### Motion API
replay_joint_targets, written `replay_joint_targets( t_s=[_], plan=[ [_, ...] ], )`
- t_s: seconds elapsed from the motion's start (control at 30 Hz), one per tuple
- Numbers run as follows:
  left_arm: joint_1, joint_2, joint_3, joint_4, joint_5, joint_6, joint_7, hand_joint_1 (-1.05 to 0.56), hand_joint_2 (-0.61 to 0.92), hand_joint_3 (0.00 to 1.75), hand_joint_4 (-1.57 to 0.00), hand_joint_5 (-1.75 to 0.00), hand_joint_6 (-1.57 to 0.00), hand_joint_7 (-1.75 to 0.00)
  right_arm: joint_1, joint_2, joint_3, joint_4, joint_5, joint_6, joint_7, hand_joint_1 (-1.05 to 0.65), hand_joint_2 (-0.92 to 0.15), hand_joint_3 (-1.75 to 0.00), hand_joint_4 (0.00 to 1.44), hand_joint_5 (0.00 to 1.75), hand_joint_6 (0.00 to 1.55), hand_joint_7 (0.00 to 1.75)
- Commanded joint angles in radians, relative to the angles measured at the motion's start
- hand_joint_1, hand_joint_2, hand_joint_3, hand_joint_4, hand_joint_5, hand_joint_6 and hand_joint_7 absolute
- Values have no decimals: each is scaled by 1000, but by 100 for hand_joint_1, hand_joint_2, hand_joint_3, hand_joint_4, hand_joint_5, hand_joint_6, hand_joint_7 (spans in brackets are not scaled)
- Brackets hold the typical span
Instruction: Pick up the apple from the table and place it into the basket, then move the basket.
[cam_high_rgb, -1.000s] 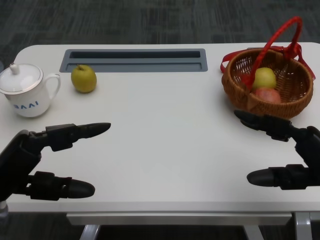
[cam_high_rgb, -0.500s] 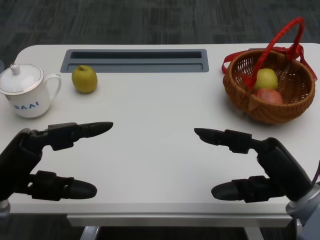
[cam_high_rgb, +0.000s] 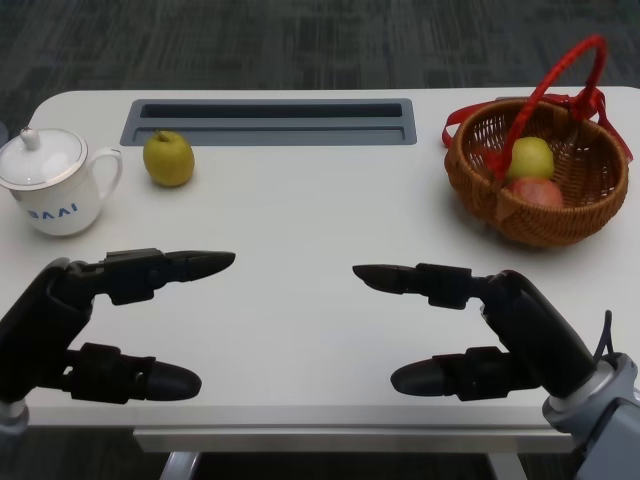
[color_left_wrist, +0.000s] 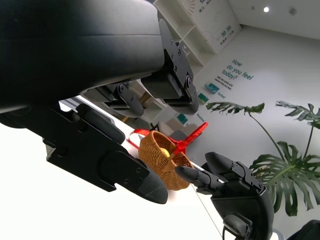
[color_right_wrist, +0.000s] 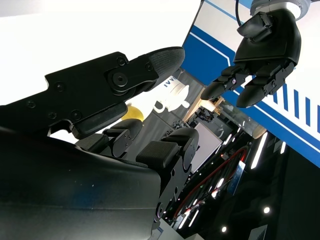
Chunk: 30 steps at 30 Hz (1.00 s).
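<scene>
In the head view, the left hand (cam_high_rgb: 70, 320) hovers lower left, fingers spread, empty. The apple (cam_high_rgb: 168, 157) sits upper left beside the mug (cam_high_rgb: 52, 183). The right hand (cam_high_rgb: 490, 325), spread and empty, has shifted leftward from the basket (cam_high_rgb: 590, 215). Only the left wrist view shows a leafy plant (color_left_wrist: 287, 165).

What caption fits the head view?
Both robot hands, left and right, open above table; apple outside basket.

Right hand (color_right_wrist: 115, 107) empty, fingers apart, left hand (color_right_wrist: 260, 55) opposite, table between
</scene>
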Motion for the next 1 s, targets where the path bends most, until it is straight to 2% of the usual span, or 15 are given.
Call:
replay_joint_targets(
  t_s=[0.03, 1.0],
  plan=[
    [1, 7, 1, -17, -16, 10, -17, -58, 71, 0, -73, -2, -69, -2, -17, 1, -5, 10, -8, -19, -20, -46, -81, 0, 75, 1, 70, 1],
    [7, -19, 4, -31, -58, -5, -46, -40, 71, 0, -91, -5, -83, -3, -2, -8, -8, -3, -2, -43, -25, -41, -82, 0, 77, 0, 72, 0]
  ],
)
